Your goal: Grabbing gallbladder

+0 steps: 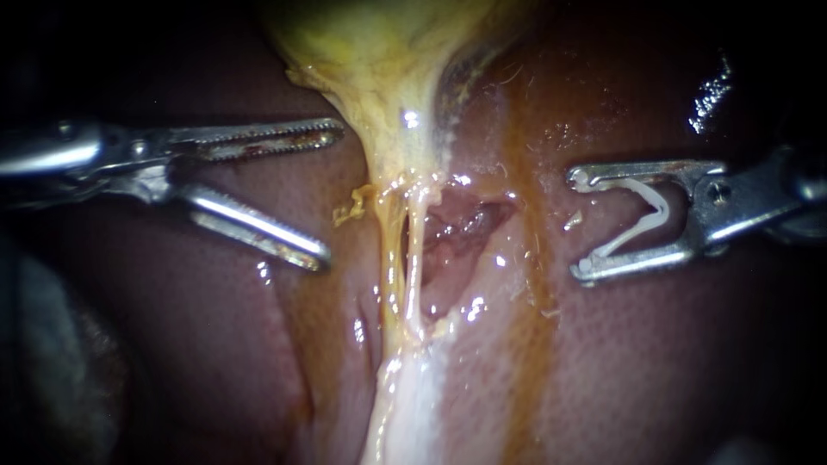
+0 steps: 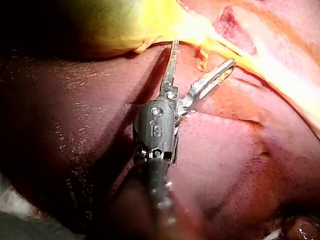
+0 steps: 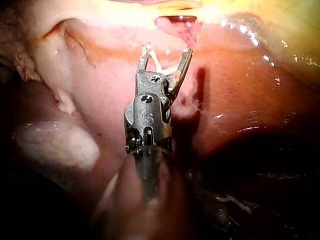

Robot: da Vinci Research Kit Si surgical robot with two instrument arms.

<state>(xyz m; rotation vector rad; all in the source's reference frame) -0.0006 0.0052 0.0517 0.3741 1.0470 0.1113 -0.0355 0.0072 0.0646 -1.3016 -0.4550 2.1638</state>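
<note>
The task's thing, the yellow-green, glistening gallbladder (image 1: pixel 370 52), lies at the top centre of the endoscope view. It narrows downward into a pale yellow neck that runs on as thin whitish tubes (image 1: pixel 412 258) over the smooth red-brown liver (image 1: pixel 215 362). The left instrument (image 1: pixel 332 194), a slender steel shaft with two toothed jaws, has its end effector spread wide and holding nothing, just beside that neck on the side its shaft comes in from. In the left wrist view one jaw reaches the gallbladder's (image 2: pixel 115 25) yellow edge, though whether it touches I cannot tell from this angle. The right instrument (image 1: pixel 575 226) waits well apart on the other side of the neck. Its end effector stands apart but is loaded, both jaws bearing on a white V-shaped clip (image 1: pixel 646 215) seated between them. I judge the step to be the approach, with the grasp not yet made. The next move calls for the left instrument to advance until a fold of the gallbladder wall, above the tubes and the raw pink opening (image 1: pixel 457 228) beside them, lies between both jaws. It should then close firmly without catching a tube.
</note>
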